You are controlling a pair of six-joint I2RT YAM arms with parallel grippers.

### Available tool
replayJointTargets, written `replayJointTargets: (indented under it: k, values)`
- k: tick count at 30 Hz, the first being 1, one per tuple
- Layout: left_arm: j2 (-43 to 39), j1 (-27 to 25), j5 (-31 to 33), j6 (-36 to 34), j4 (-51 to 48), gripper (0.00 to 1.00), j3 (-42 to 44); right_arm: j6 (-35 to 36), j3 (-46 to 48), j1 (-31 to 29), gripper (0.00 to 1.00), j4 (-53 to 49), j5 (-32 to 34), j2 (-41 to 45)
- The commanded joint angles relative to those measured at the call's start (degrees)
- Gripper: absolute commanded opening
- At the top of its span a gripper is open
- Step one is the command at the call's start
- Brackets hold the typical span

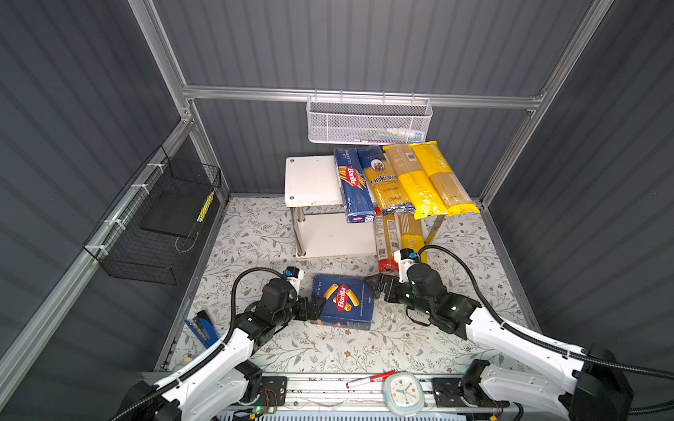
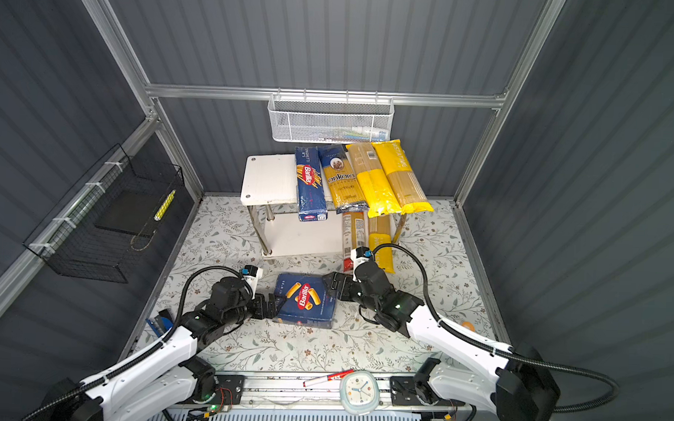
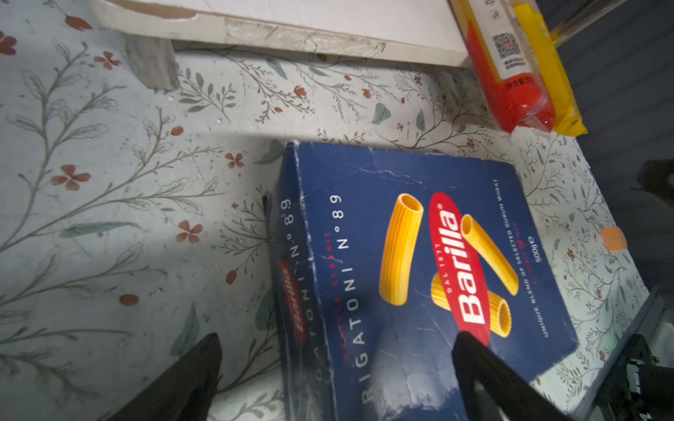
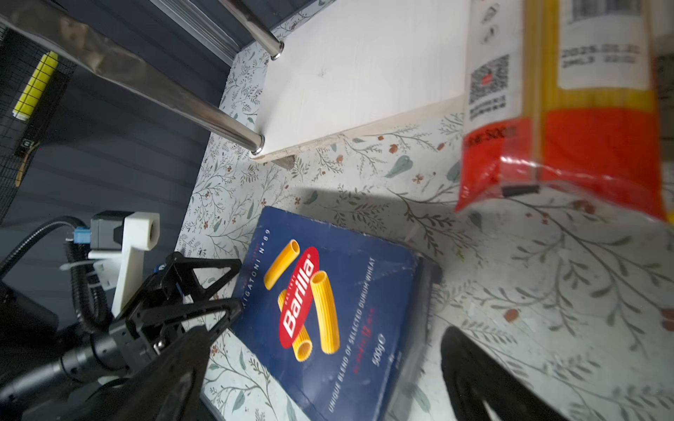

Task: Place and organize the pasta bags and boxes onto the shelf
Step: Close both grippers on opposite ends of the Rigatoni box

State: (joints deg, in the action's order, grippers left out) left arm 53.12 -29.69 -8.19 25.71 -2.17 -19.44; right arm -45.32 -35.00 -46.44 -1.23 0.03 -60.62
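Note:
The wide blue rigatoni box point(image 1: 343, 306) point(image 2: 305, 305) lies flat on the floral floor in front of the shelf point(image 1: 313, 176). My left gripper point(image 1: 318, 305) point(image 3: 337, 339) is open at the box's left edge, one finger over the top face point(image 3: 419, 273), the other over the floor. My right gripper point(image 1: 379, 286) point(image 4: 324, 333) stands open by the box's far right corner, holding nothing. On the top board lie the spaghetti box point(image 1: 351, 185), the ankara bag point(image 1: 386, 182) and two yellow bags point(image 1: 417, 183). A red-ended bag point(image 1: 384, 240) point(image 4: 547, 127) and a yellow bag point(image 1: 411, 233) stick out of the lower tier.
A white mesh basket point(image 1: 369, 120) hangs on the back wall above the shelf. A black wire basket point(image 1: 161, 220) hangs on the left wall. At the front rail lie a clock point(image 1: 403, 393) and a red marker point(image 1: 370, 379). A blue tool point(image 1: 204, 328) sits front left.

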Motion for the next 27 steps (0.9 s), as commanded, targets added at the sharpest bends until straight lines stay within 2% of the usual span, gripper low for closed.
replayJointTargets:
  k: [1,4,8,11,16,24,27]
  values:
    - [2.2,-0.2,0.1,0.1,1.8,1.00,-1.8,-1.5,3.8,-2.7,0.99,-3.1,0.3,2.9]
    - [2.2,-0.2,-0.5,0.5,3.7,1.00,-1.4,-3.3,5.5,-6.1,0.99,-3.3,1.7,3.9]
    - [1.6,-0.2,-7.0,2.2,10.8,1.00,1.4,-6.0,7.2,-7.6,0.99,0.5,1.6,1.6]
    - [1.2,-0.3,-7.5,1.8,10.3,1.00,1.4,-6.5,7.5,-7.9,0.99,4.0,1.6,-1.9]
    - [0.1,-0.7,-12.4,1.5,11.2,1.00,2.2,-6.2,7.6,-7.9,0.99,8.4,1.4,-7.2]
    - [0.1,-0.8,-11.2,1.1,9.2,0.99,3.3,-6.6,7.1,-7.9,0.99,11.5,0.9,-11.2]
    - [0.0,-0.9,-7.6,-0.1,6.7,1.00,2.8,-6.7,6.8,-7.9,0.99,12.8,0.6,-12.5]
